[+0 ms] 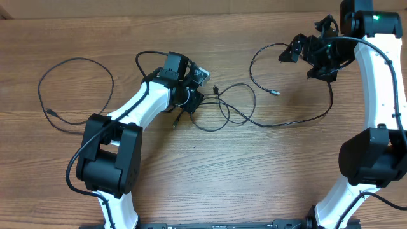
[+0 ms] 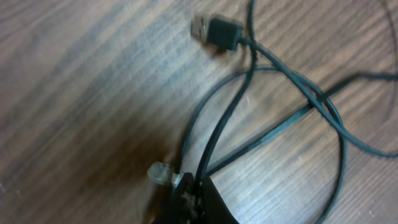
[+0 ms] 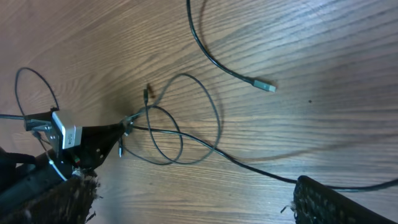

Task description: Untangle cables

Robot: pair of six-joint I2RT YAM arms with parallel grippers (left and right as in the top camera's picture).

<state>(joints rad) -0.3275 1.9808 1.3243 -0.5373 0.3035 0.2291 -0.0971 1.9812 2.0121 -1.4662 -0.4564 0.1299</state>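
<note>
Near centre, L claw (image 1: 193,99) clamps tangled cables (image 1: 224,112); R claw (image 1: 294,49): open, gripping nothing.

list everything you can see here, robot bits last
table: one, brown wood, under everything
loose cable: one, black, open loop at far left, apart from the rest
tangled cables: count unclear, black, centre, one strand trailing right
usb plug: one, black with silver tip, beside the tangle
silver-tipped end: one, black cord, lying free right of centre
left gripper: one, black, shut on the tangled cables
right gripper: one, black, open, right side
arms: two, white and black
</note>
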